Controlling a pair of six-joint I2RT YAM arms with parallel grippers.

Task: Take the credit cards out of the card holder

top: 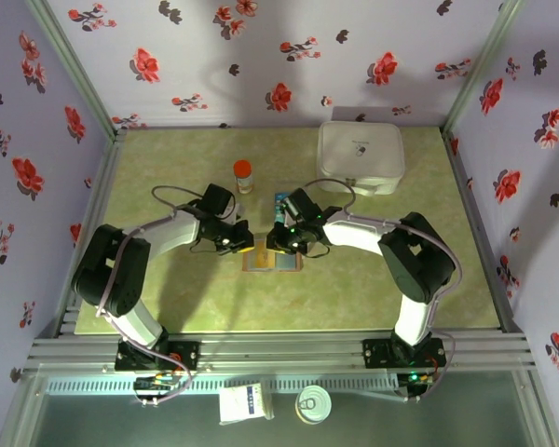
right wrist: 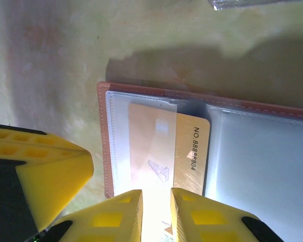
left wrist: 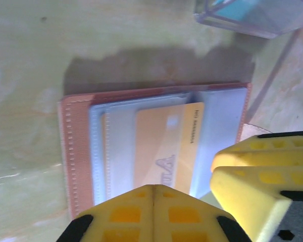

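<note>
1. Card holder (top: 273, 262): brown with stitched edges. It lies open and flat on the table (top: 168, 177) at the centre of the top view, between the two arm ends, with its grey-blue pockets facing up.
2. Orange-yellow card (right wrist: 156, 146): sits in the left-hand pocket as the right wrist view shows it. The strip bearing a printed number stands clear of the pocket mouth, toward frame right.
3. Teal card (top: 281, 202): what looks like one lies in a clear plastic box on the table just above the holder in the top view, apart from it.
4. Handling, judged:
   - The card is thin, light, stiff and glossy, so likely slippery, and its flat face offers no pinch.
   - The best hold is the exposed strip or an edge, drawn sideways out of the pocket mouth.
   - The holder is light and pliant and would probably drag along unless pinned.
5. Left gripper (left wrist: 154, 206): jaws pressed together at the lower edge of the left wrist view, over the holder's near border. It is probably pinning the holder, but contact cannot be confirmed.
6. Right gripper (right wrist: 156, 214): jaws narrowly parted at bottom centre of the right wrist view, over the card's lower edge. I cannot tell whether they pinch the card.
</note>
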